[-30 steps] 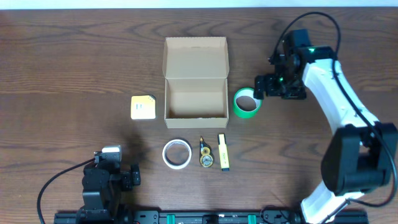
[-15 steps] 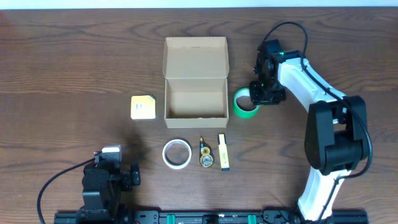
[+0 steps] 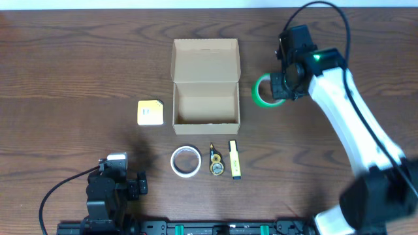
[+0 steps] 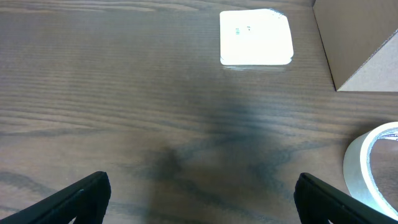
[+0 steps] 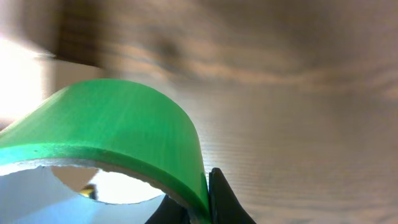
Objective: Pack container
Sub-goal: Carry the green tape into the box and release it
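One item was on its way: the right gripper [image 3: 281, 87] had its jaws pinched on the wall of a bright green roll of adhesive tape [image 3: 262, 91], one finger inside the ring and one outside, as the right wrist view showed. The roll sat just to the right of the small tan cardboard box [image 3: 206, 98], which stood at mid-table with its hinged flap lid thrown back and its inside bare. By my reckoning this was the carry of the first item. The next move called for swinging the roll leftward over the box's right wall, then letting go low inside.

The left gripper [image 4: 199, 202] waited at the near left edge, jaws spread wide and gripping nothing.

Now the count:
- one box
- two tape rolls, the green one and a white ring of tape [image 3: 185, 161] in front of the box
- one square yellow paper pad [image 3: 150, 112] to the box's left
- one yellow marker pen [image 3: 234, 160]
- one small black-and-gold object [image 3: 216, 161], too small to name
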Robot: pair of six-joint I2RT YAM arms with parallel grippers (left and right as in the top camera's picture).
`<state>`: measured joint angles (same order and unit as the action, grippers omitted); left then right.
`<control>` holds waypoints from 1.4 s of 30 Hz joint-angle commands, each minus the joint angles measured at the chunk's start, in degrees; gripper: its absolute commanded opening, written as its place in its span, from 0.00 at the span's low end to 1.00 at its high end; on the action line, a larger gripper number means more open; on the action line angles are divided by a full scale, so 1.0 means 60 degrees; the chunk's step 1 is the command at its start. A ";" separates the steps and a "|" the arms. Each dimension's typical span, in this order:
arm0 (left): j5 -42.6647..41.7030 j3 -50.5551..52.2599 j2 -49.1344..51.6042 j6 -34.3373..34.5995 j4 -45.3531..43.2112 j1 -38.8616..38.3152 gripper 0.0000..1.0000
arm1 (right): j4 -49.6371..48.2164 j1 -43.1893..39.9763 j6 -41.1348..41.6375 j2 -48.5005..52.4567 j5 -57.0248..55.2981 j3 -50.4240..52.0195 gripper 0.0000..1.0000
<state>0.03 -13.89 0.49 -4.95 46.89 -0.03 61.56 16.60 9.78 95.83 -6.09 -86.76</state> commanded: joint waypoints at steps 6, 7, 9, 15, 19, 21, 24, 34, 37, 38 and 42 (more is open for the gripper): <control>0.0313 0.0109 -0.0047 -0.0215 0.0681 0.0000 0.96 | -0.0918 0.2433 -0.3195 -0.0656 -0.0168 -0.0208 0.01; 0.0313 0.0109 -0.0047 -0.0215 0.0685 0.0000 0.95 | -0.1333 0.2572 -0.3464 -0.0619 -0.0164 -0.0208 0.01; 0.0313 0.0109 -0.0047 -0.0215 0.0681 0.0000 0.96 | -0.1829 0.2623 -0.3781 -0.0459 -0.0109 -0.0208 0.01; 0.0313 0.0109 -0.0047 -0.0215 0.0685 0.0000 0.95 | -0.2495 0.2626 -0.4226 0.0776 0.0339 -0.0229 0.01; 0.0313 0.0109 -0.0047 -0.0215 0.0681 0.0000 0.95 | -0.2324 0.2940 -0.4288 0.1683 0.0335 -0.0233 0.01; 0.0313 0.0109 -0.0047 -0.0215 0.0685 0.0000 0.96 | -0.2208 0.3118 -0.4288 0.2036 0.0335 -0.0233 0.01; 0.0313 0.0109 -0.0047 -0.0215 0.0681 0.0000 0.95 | -0.2127 0.3308 -0.4437 0.2448 0.0222 -0.0233 0.01; 0.0313 0.0109 -0.0047 -0.0215 0.0685 0.0000 0.95 | -0.2466 0.3428 -0.4426 0.2958 -0.0277 -0.0233 0.38; 0.0313 0.0113 -0.0047 -0.0215 0.0685 0.0000 0.96 | -0.2663 0.3428 -0.4422 0.2958 -0.0579 -0.0233 0.54; 0.0313 0.0109 -0.0047 -0.0215 0.0685 0.0000 0.95 | -0.2743 0.3428 -0.4426 0.2958 -0.0747 -0.0233 0.54; 0.0313 0.0109 -0.0047 -0.0215 0.0681 0.0000 0.95 | -0.3111 0.3428 -0.4422 0.2958 -0.0958 -0.0233 0.53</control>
<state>0.03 -13.89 0.49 -4.95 46.89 -0.03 43.33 36.84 -16.78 113.78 -10.17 -87.37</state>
